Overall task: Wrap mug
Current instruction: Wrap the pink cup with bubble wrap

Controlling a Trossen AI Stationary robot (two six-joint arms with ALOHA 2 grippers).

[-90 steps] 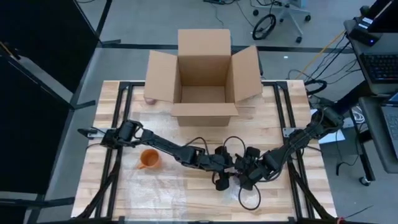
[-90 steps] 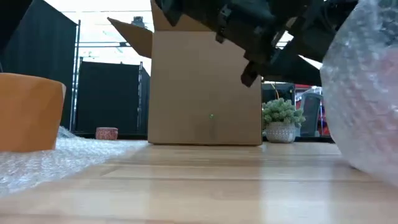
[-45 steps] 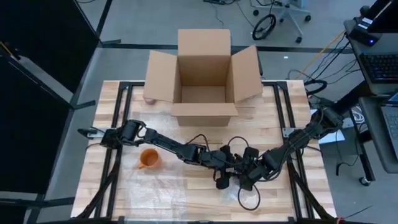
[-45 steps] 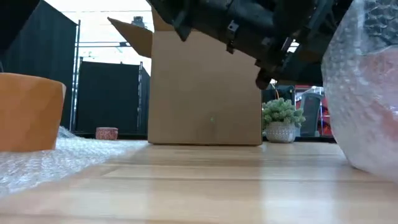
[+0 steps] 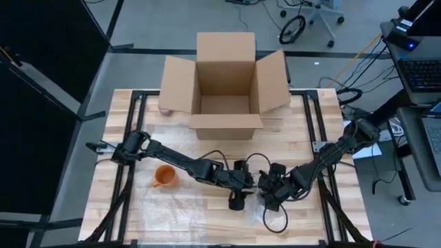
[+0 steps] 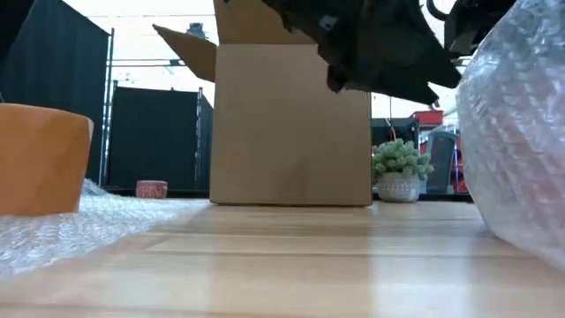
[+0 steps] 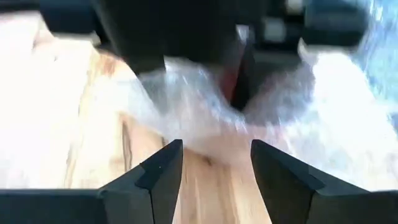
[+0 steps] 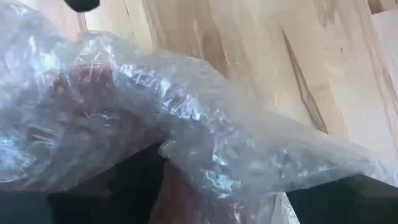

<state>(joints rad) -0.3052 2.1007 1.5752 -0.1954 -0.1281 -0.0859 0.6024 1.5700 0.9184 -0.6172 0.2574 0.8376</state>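
My right pincer (image 5: 265, 198) grips the clear bubble wrap (image 8: 186, 124) bundled round a reddish mug (image 8: 74, 124) — the left pincer (image 7: 214, 165), wide open just beside it, could snag and unwrap it.

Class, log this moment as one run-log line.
left gripper: open, facing bundle | right gripper: in bubble wrap | orange mug: unwrapped | box: open

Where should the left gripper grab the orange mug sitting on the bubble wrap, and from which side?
Probably by the rim wall of the orange mug, coming straight down. It stands upright and open-topped on the bubble wrap sheet, with its handle pointing left, so pinch the right-hand wall, away from the handle. The left gripper is open; the right gripper works the wrapped bundle.
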